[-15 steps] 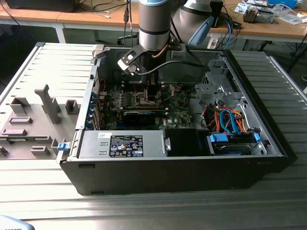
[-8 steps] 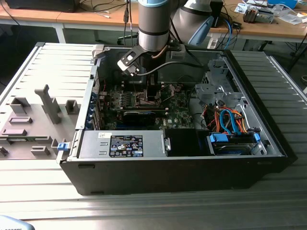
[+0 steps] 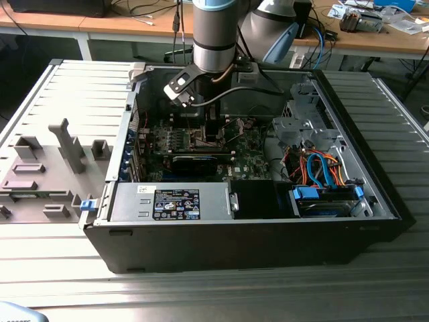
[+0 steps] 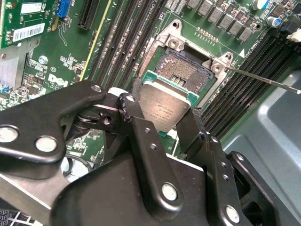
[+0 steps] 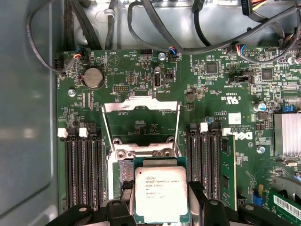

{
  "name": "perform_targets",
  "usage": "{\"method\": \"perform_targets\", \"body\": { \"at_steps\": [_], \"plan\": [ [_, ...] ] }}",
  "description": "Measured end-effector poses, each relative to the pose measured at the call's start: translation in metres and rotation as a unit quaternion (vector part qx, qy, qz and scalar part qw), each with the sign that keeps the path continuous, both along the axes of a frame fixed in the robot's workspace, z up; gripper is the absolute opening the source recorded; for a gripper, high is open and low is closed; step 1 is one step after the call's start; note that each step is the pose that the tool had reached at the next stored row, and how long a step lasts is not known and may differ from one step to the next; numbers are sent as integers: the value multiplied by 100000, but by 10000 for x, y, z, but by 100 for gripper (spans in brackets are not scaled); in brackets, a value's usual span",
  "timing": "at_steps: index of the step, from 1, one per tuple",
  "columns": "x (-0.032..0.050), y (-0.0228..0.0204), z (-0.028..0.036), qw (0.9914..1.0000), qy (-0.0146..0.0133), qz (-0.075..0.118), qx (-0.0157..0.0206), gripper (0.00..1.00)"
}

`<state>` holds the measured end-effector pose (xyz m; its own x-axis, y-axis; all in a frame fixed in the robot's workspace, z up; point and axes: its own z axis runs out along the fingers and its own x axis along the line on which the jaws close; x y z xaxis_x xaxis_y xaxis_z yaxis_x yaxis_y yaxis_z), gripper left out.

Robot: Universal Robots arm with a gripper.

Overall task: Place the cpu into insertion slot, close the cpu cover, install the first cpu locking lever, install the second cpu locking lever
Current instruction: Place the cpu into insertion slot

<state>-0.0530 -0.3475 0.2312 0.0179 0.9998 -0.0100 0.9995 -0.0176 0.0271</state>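
- Here, my fingers (image 4: 141, 136) are clamped on two opposite edges of the cpu (image 4: 164, 106), its metal top showing. The gripper (image 4: 164, 112) hangs inside the open computer case (image 3: 234, 241), which lies on the bench (image 3: 201, 295).
- The cpu hovers over the near part of the insertion slot (image 4: 186, 68), apart from it and not seated. The slot's contact field lies bare.
- Risk, as I judge it: a chip lowered tilted or off-square would put a corner onto the contacts and bend them. The cause would be the thin-edge grip letting it slip or turn.
- Risk: my finger ends bracket the chip and could catch the slot's silver rim before the chip beds.
- Edges, from the exterior view's left: the case's side wall (image 3: 131, 134), then the expansion card (image 3: 194, 163), both apart from me.
- Beside the slot: memory slots (image 5: 82, 169) flank it closely on both sides, leaving only a narrow lane for my fingers.
- The cpu cover (image 5: 141, 106) stands swung back, so the room above the slot is open. A locking lever (image 4: 263, 81) juts out free beside it.
- At the exterior view's right: the drive cage (image 3: 301, 121) and cables (image 3: 322, 171), well apart.
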Motion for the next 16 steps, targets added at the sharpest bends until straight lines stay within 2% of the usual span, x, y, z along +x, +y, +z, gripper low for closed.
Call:
{"method": "perform_targets", "body": {
  "at_steps": [16],
  "plan": [
    [-6,2,-37,100000,0,-2,5,55]
  ]
}}
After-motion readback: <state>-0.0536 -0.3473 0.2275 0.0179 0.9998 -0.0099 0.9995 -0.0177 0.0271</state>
